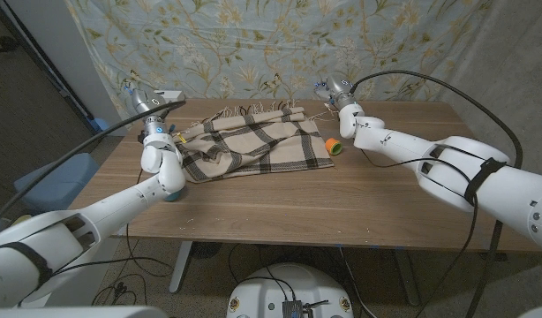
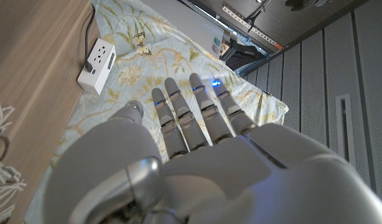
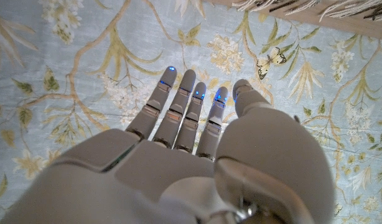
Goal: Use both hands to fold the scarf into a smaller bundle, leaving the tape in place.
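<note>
Beige and dark-checked, the scarf (image 1: 252,144) lies in a loose, rumpled fold on the far half of the wooden table (image 1: 324,203), its fringe along the far edge. Just beside its right end sits a roll of tape (image 1: 334,147), orange with a green side; whether the two touch I cannot tell. The left hand (image 1: 150,103) is raised beyond the scarf's left end, and its wrist view shows the fingers (image 2: 178,121) straight, slightly apart and holding nothing. The right hand (image 1: 334,91) is lifted near the table's far edge, behind the tape, its fingers (image 3: 185,109) likewise extended and empty. A floral cloth (image 1: 280,44) hangs behind the table, and a white power strip (image 2: 96,63) shows against it in the left wrist view.
</note>
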Robot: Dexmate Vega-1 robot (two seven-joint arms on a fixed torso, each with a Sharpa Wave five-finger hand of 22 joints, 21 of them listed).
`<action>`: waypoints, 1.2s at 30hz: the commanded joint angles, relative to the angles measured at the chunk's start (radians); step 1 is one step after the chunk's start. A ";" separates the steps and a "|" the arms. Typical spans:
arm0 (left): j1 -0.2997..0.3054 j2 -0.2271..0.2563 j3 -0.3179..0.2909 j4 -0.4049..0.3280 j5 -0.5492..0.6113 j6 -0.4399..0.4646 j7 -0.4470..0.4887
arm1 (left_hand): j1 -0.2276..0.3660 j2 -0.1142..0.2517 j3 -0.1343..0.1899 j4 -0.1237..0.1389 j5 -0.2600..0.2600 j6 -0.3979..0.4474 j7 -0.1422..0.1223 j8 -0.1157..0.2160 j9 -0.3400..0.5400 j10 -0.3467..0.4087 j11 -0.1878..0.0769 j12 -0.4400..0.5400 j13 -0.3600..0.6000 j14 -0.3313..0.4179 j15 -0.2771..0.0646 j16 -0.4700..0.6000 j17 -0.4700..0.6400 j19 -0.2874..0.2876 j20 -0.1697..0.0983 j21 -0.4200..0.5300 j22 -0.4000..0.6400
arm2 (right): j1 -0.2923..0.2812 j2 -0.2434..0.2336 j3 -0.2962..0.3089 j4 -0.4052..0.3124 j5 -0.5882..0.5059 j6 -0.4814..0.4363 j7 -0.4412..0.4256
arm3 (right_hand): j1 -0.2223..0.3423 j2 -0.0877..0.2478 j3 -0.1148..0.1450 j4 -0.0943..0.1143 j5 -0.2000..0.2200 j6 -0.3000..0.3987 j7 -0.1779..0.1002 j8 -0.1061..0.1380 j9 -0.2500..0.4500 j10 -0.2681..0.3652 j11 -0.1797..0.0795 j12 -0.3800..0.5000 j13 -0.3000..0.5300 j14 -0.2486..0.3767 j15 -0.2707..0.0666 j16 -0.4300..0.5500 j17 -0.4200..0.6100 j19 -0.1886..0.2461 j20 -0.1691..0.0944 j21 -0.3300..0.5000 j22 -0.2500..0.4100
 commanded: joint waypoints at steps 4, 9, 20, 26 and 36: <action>0.168 0.116 -0.143 -0.411 -0.372 -0.092 0.068 | -0.117 -0.083 -0.072 0.028 0.009 -0.056 0.025 -0.023 0.003 -0.062 0.051 -0.019 0.002 -0.054 -0.063 -0.013 0.000 -0.034 0.050 -0.013 -0.002 | -0.221 -0.205 0.158 -0.567 -0.111 -0.035 0.180 | -0.057 0.010 -0.007 0.036 -0.008 0.000 0.013 -0.005 0.004 0.008 0.012 -0.011 -0.002 0.007 -0.061 -0.010 -0.010 0.002 0.007 0.009 -0.001; 0.202 0.187 -0.182 -0.517 -0.487 -0.160 -0.010 | -0.177 -0.159 -0.129 0.026 0.031 -0.159 0.031 -0.031 0.005 -0.160 0.076 -0.033 0.004 -0.137 -0.023 -0.023 0.000 -0.086 0.085 -0.043 -0.004 | -0.277 -0.242 0.191 -0.662 -0.144 -0.059 0.241 | -0.091 0.015 -0.016 0.057 -0.011 -0.022 0.016 -0.017 0.004 0.004 0.022 -0.018 -0.005 0.015 -0.052 -0.013 -0.017 0.003 0.013 0.013 -0.001; 0.236 0.325 -0.214 -0.651 -0.586 -0.271 -0.171 | -0.186 -0.231 -0.178 0.004 0.067 -0.289 0.034 -0.026 0.007 -0.285 0.091 -0.033 0.007 -0.274 0.011 -0.028 0.000 -0.179 0.107 -0.096 -0.007 | -0.350 -0.281 0.232 -0.784 -0.178 -0.091 0.390 | -0.156 0.015 -0.032 0.089 -0.012 -0.069 0.012 -0.034 0.004 -0.016 0.027 -0.039 -0.013 -0.031 -0.033 -0.053 -0.043 -0.029 0.020 0.004 -0.003; 0.263 0.381 -0.258 -0.694 -0.684 -0.331 -0.242 | -0.184 -0.248 -0.190 -0.002 0.074 -0.294 0.042 -0.022 0.007 -0.296 0.093 -0.030 0.007 -0.298 0.021 -0.029 -0.001 -0.192 0.115 -0.105 -0.008 | -0.366 -0.278 0.238 -0.811 -0.189 -0.106 0.460 | -0.175 0.020 -0.034 0.102 -0.010 -0.090 0.010 -0.038 0.004 -0.018 0.025 -0.045 -0.016 -0.046 -0.033 -0.068 -0.055 -0.038 0.027 0.000 -0.005; 0.268 0.466 -0.293 -0.746 -0.805 -0.409 -0.385 | -0.135 -0.292 -0.248 -0.046 0.106 -0.406 0.071 -0.028 0.008 -0.413 0.114 -0.032 0.009 -0.409 0.072 -0.027 -0.001 -0.243 0.143 -0.147 -0.010 | -0.409 -0.271 0.253 -0.863 -0.212 -0.144 0.486 | -0.201 0.021 -0.038 0.117 -0.009 -0.100 0.013 -0.037 0.004 -0.023 0.030 -0.055 -0.021 -0.053 -0.019 -0.080 -0.070 -0.046 0.041 -0.005 -0.007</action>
